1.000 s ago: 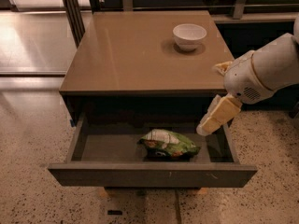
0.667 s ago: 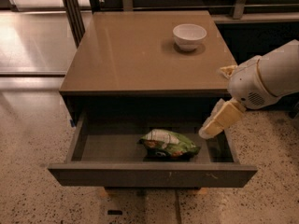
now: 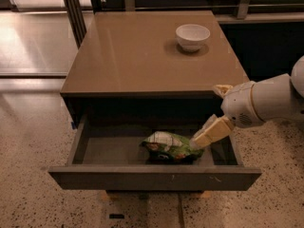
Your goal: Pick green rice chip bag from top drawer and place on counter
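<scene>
Open top drawer (image 3: 153,177), green rice chip bag (image 3: 167,146) inside, pincer (image 3: 198,142) touching its right end, grip unclear.

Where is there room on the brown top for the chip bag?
The counter is bare left of and in front of the white bowl. In the top drawer, the left floor is free; the green rice chip bag and the gripper crowd the right.

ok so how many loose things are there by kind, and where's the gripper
snack bags: 1, the green rice chip bag in the top drawer
bowls: 1, the white bowl on the counter
total: 2
The gripper is down in the drawer at the bag's right end.
</scene>
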Robot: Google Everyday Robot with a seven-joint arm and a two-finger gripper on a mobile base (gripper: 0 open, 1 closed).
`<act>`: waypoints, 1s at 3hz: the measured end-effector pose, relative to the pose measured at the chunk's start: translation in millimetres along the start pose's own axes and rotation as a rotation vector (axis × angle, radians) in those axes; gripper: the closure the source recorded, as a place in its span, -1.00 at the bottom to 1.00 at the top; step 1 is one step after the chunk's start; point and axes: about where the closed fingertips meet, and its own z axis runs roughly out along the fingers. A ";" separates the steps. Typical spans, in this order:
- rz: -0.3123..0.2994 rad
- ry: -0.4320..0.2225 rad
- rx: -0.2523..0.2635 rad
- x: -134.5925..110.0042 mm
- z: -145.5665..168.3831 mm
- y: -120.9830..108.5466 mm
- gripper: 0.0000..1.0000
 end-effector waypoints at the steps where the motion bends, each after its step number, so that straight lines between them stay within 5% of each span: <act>1: 0.071 -0.057 -0.043 14.5 29.9 7.7 -1.00; 2: 0.122 -0.062 -0.107 30.3 60.2 15.8 -1.00; 3: 0.129 -0.062 -0.116 32.6 64.2 16.7 -1.00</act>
